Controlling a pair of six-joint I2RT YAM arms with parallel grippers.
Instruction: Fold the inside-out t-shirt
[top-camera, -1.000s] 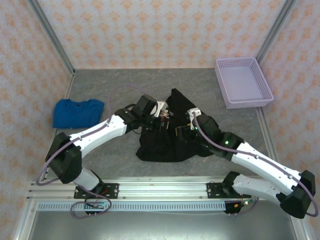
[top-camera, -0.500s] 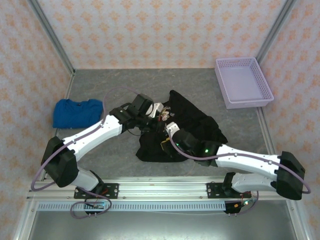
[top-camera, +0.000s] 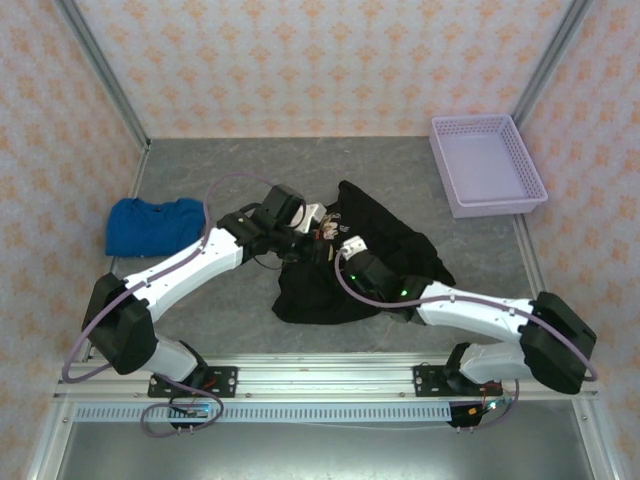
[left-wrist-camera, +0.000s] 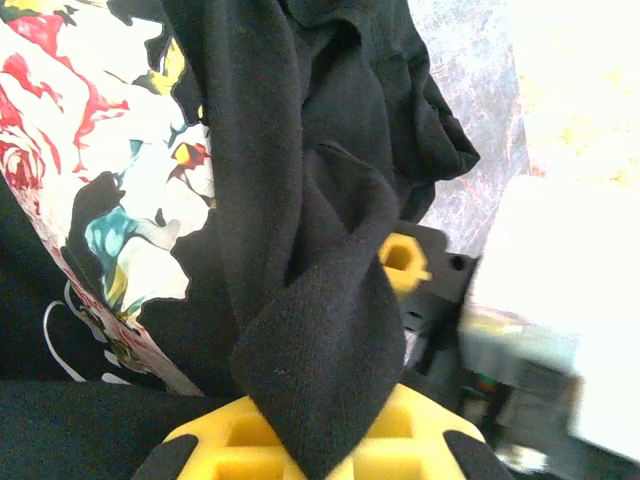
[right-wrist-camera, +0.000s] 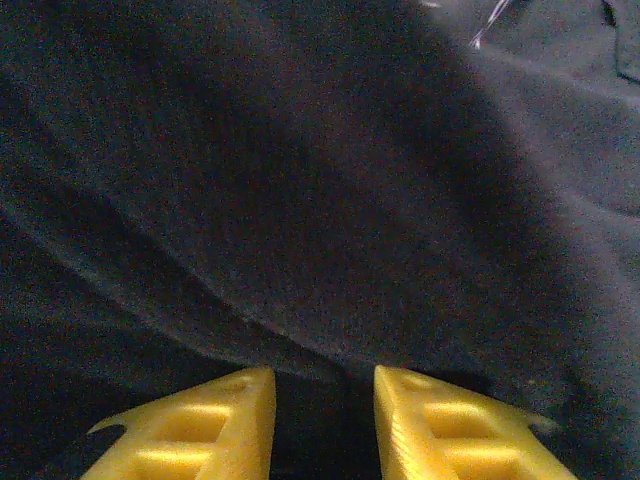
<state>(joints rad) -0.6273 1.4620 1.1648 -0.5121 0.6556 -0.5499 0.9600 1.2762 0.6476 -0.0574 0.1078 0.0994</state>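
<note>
Top view: grey tabletop (top-camera: 200, 170), pink-orange patterned walls on three sides. Lavender basket (top-camera: 495, 208) at 1–2 o'clock, well apart from the rest. Blue garment (top-camera: 155, 225) folded flat at 9 o'clock. Black t-shirt (top-camera: 390, 228) crumpled at centre, bulk sagging toward 6–7 o'clock, one lobe out toward 3. Both arms reaching in from 6 o'clock. Left gripper (top-camera: 318, 232) at shirt's 10 o'clock edge. Right gripper (top-camera: 347, 250) just beside it toward 4 o'clock, down on the cloth.

Left wrist view: pale blurred background at 3 o'clock, strip of grey table at 1. Yellow fingers (left-wrist-camera: 210, 445) at 6 o'clock, clamped tight on a fold of black cloth rising toward 12. Colour print (left-wrist-camera: 100, 150) in white, red and teal on the shirt at 9–10 o'clock.

Right wrist view: black cloth w/ soft ridges running 9 to 3 o'clock. Yellow fingers (right-wrist-camera: 200, 420) at 6 o'clock, narrow gap btw them, tips against the fabric. Cannot tell whether any cloth is nipped in that gap.
</note>
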